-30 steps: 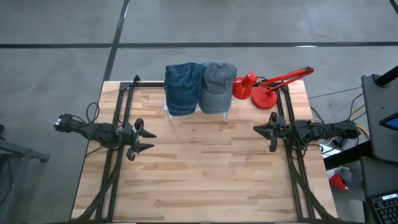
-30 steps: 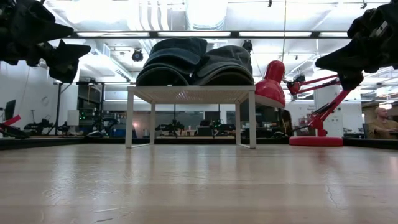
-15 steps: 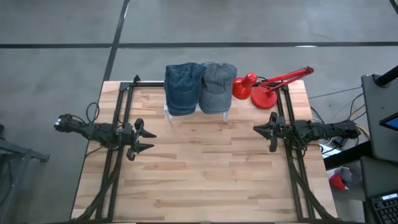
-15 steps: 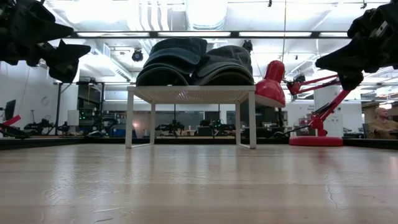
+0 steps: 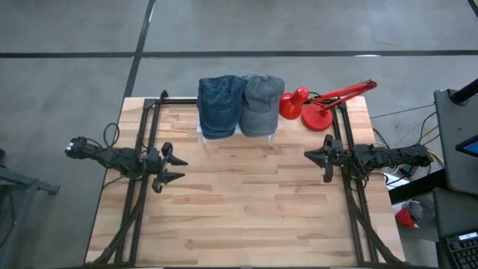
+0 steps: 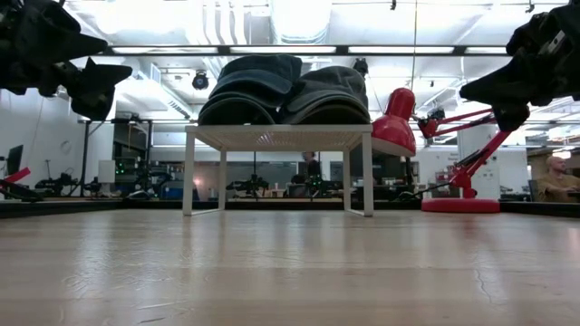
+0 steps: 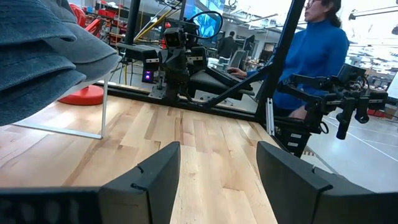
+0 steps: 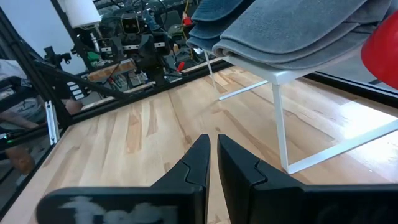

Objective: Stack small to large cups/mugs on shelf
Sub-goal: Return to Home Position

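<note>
Although the task speaks of cups, the items under inspection are soft brimmed caps. A stack of dark blue denim caps (image 5: pixel 220 106) and a stack of grey fabric caps (image 5: pixel 261 103) sit side by side, touching, on the small white perforated-metal shelf (image 6: pixel 276 136). The shelf stands at the far edge of the wooden plank desk (image 5: pixel 239 217), with a red desk lamp (image 5: pixel 317 116) just beside it on the grey side.

The left end effector (image 5: pixel 183 169) hangs above the desk's left side, fingers apart and holding nothing. The right end effector (image 5: pixel 308 155) hangs above the right side, fingers drawn together, likewise empty. Both are well apart from the shelf.

Assessment: stacking appears complete and both arms appear parked.

Handling: the caps look light, limp and compressible, not fragile. A crown would likely collapse under a pinch, and a stack may lean or slide if nudged. The stiffer brim, or the seam where brim meets crown, is judged the soundest place to take hold.
</note>
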